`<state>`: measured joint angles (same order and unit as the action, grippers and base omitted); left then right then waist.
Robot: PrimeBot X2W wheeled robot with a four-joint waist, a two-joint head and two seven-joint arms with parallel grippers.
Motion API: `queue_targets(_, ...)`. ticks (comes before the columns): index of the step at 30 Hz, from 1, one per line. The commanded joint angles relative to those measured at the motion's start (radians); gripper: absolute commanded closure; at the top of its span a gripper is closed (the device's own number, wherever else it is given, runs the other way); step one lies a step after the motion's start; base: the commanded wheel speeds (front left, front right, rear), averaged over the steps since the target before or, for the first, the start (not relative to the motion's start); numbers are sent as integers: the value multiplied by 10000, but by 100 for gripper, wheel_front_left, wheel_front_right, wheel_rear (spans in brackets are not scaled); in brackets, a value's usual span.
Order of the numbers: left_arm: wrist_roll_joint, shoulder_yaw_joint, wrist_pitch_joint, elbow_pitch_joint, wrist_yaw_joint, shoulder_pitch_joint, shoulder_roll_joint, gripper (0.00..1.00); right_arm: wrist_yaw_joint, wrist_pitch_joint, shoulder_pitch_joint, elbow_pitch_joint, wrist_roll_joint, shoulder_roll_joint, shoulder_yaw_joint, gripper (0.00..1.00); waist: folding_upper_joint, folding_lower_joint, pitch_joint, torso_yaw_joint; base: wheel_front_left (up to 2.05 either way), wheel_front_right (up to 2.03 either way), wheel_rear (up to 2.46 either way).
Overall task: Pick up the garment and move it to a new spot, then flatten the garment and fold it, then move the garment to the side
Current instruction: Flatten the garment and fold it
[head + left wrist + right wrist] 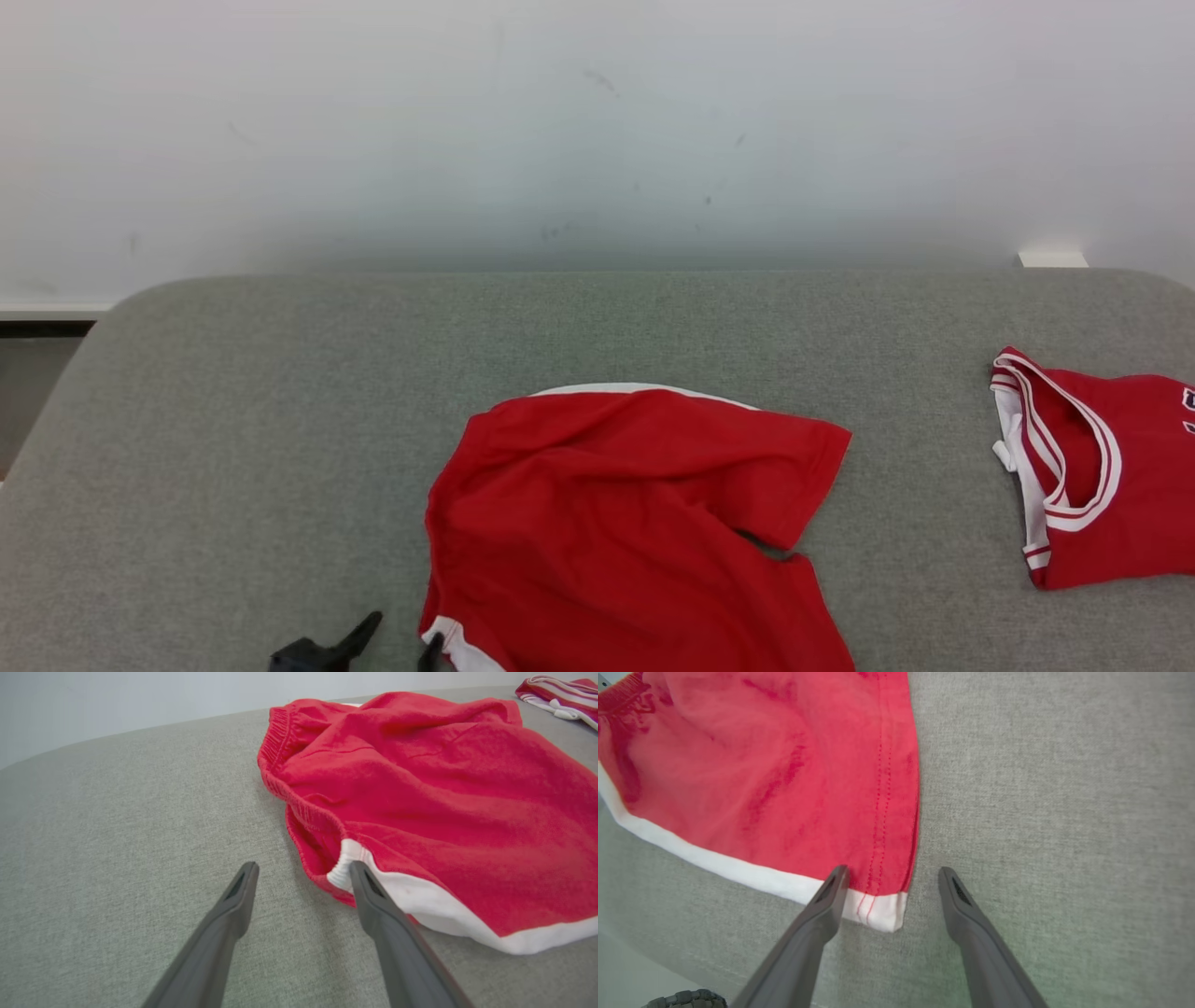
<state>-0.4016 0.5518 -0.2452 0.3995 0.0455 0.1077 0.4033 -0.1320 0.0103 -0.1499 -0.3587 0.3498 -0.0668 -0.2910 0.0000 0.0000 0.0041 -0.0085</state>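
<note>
Rumpled shorts (pixel 616 523) lie lower centre on the table (pixel 233 420). The left hand (pixel 301 870), open, flanks the waistband corner (pixel 343 870); the right hand (pixel 892 875), open, straddles a hem corner (pixel 882 912), likely for lifting.

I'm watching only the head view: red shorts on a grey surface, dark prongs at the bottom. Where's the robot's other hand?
Observer: The right gripper is open at the red shorts, straddling a hem corner.
Operator: Holding anything?
Observer: No; one finger is over the white trim, the other over bare grey upholstery.
Operator: And the prongs I see?
Observer: That left gripper is open beside the shorts' gathered elastic waistband.
</note>
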Motion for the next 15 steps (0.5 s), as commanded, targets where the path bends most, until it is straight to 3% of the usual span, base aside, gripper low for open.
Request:
queue_targets(1,40,39,106,52,-77,168,135,0,29,170,110,-134,32,-46,-116,0,0,0,77,17,0,0,0)
queue_targets(15,122,521,580,247,-826,872,381,0,-24,1148,318,-36,823,-342,-1439,0,0,0,426,39,0,0,0)
